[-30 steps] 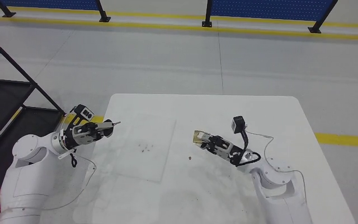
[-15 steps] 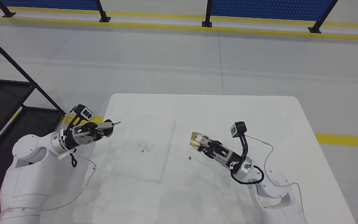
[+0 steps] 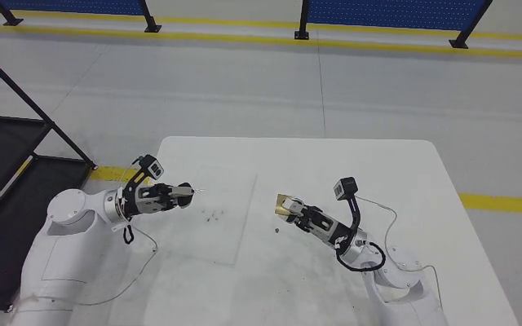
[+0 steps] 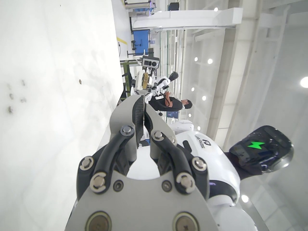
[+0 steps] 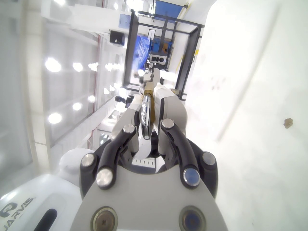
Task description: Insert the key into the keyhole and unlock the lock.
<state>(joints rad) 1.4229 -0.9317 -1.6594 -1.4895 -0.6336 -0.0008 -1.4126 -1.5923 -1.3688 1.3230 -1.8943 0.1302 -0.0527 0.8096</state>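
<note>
Lining up for insertion: left tool [image 3: 181,193] pinches the key [image 3: 193,191], right tool [image 3: 298,207] grips the lock [image 3: 285,201], well apart; next, bring them together, key squarely aligned.

Bright ceiling lamps [image 5: 53,64], glaring white table [image 5: 252,145], fisheye-bent edges.

Ind. hall: floor tape [image 3: 245,39], barriers [image 3: 391,11].
</note>
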